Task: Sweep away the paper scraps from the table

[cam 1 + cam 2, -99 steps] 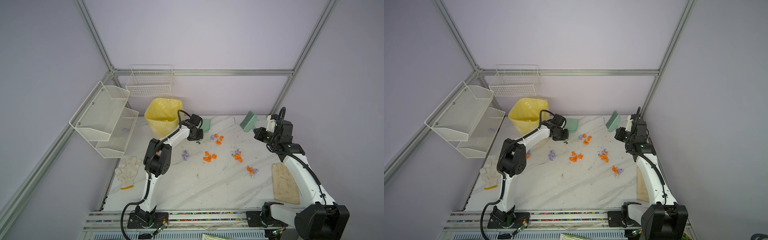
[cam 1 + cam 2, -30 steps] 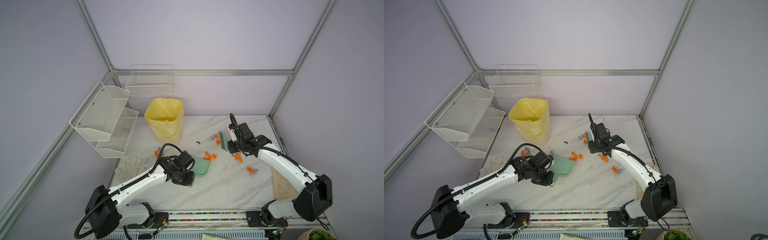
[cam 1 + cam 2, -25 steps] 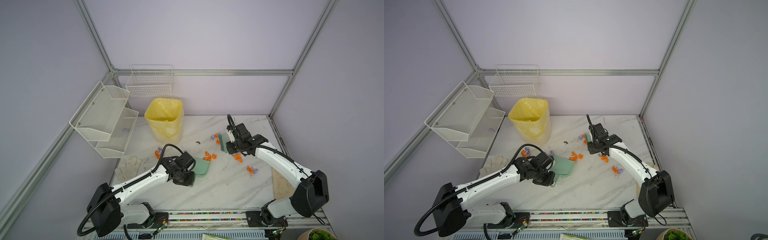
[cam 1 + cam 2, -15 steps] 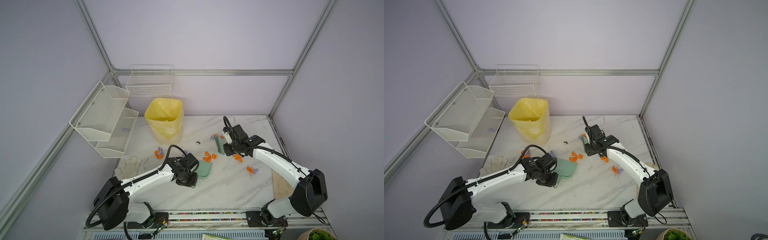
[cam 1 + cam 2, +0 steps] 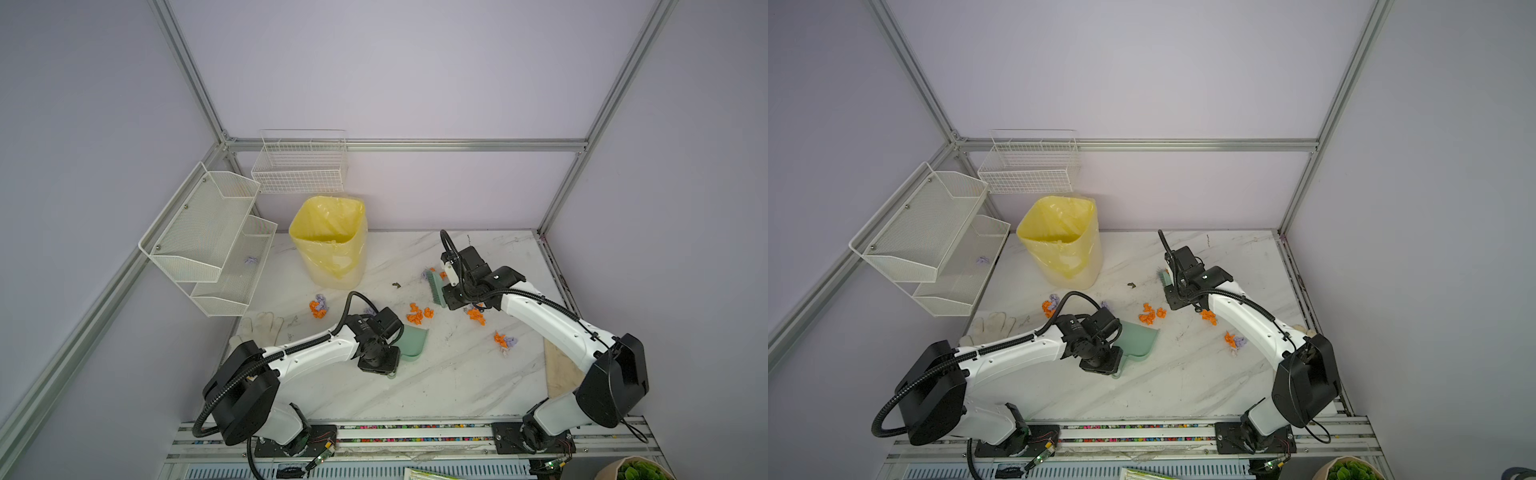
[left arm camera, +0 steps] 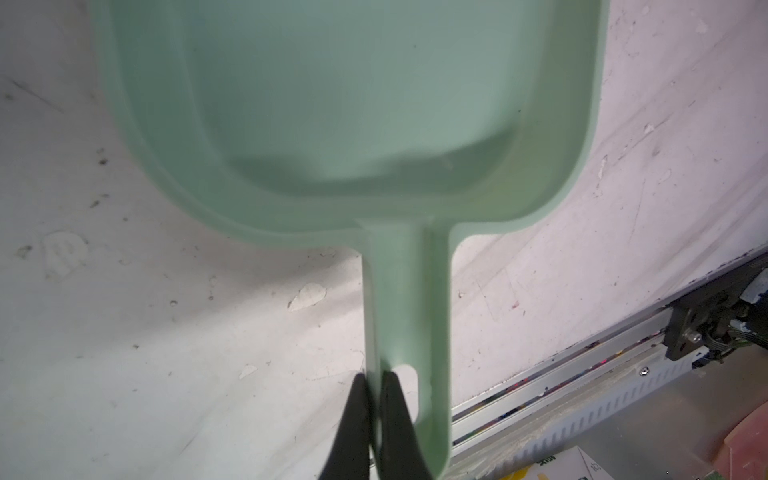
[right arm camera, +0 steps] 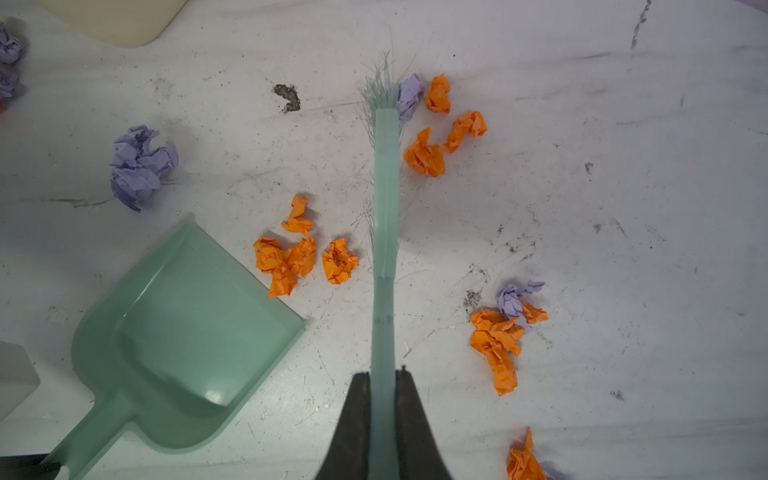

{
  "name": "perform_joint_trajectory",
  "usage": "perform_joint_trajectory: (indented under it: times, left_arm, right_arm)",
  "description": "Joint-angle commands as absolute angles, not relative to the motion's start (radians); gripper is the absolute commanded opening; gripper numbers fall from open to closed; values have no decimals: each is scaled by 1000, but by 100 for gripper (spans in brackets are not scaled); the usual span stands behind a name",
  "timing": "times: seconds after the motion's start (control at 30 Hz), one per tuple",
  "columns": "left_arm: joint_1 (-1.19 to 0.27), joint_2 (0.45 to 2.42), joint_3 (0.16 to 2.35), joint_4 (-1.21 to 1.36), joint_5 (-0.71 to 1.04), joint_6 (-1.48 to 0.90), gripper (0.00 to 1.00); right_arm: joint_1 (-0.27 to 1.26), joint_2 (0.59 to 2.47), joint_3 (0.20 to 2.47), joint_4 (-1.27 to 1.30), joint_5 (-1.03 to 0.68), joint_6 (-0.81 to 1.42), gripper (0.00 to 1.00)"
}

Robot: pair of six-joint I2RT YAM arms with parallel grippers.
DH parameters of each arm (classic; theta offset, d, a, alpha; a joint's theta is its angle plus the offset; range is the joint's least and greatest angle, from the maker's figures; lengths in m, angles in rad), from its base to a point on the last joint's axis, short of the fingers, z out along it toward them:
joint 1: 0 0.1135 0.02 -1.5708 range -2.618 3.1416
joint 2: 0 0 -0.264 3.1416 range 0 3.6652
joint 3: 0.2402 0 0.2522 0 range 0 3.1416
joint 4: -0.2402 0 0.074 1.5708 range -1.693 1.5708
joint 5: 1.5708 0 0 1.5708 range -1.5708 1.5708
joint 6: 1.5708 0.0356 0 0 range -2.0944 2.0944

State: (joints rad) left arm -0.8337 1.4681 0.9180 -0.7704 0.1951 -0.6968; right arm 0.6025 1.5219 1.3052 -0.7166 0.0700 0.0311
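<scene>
**Grip.** My left pincer is clamped on one side wall of the handle of the pale green plastic dustpan. My right pincer is clamped on the slim handle of the pale green plastic hand brush.

**Task's thing.** The crumpled orange and lilac paper scraps lie loose in several groups on the white marble-veined table. None is in the dustpan.

**Deciding relation.** I read a top view as a dial, with 12 at the far wall.
- The nearest orange group sits just off the dustpan's open lip, at its 12 o'clock, and at 7 o'clock from the brush head.
- The brush's long axis runs roughly 11 to 5. The dustpan runs from its handle at 7 to its lip at 1.
- That group therefore lies between bristles and lip, and I judge the stroke should go toward 7 o'clock.
- My right arm is the one placed to drive it.
- A second group lies on the bristles' other side, so I expect such a stroke to miss it.
- Further groups lie at 4 o'clock of my right pincer and at 10 o'clock of my left.

**Pose.** My left arm lies low from its base at 7 o'clock, wrist bent down over the handle. My right arm reaches from 5 toward 11, wrist tipped over the brush
</scene>
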Motion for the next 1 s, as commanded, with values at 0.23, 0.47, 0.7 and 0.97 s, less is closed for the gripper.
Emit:
perform_joint_trajectory:
  times: [0.23, 0.47, 0.7, 0.97]
  left_arm:
    - [-838, 1500, 952, -724, 206, -698, 0]
    - [-838, 1529, 966, -725, 216, -689, 0]
    - [-838, 1522, 976, -741, 211, -690, 0]
    - [-838, 1498, 966, -751, 200, -704, 0]
  right_arm:
    - [735, 1570, 1362, -843, 55, 30, 0]
    - [788, 1465, 1370, -866, -48, 90, 0]
    - [788, 1475, 1501, -908, 64, 89, 0]
    - [781, 1675, 1624, -835, 199, -34, 0]
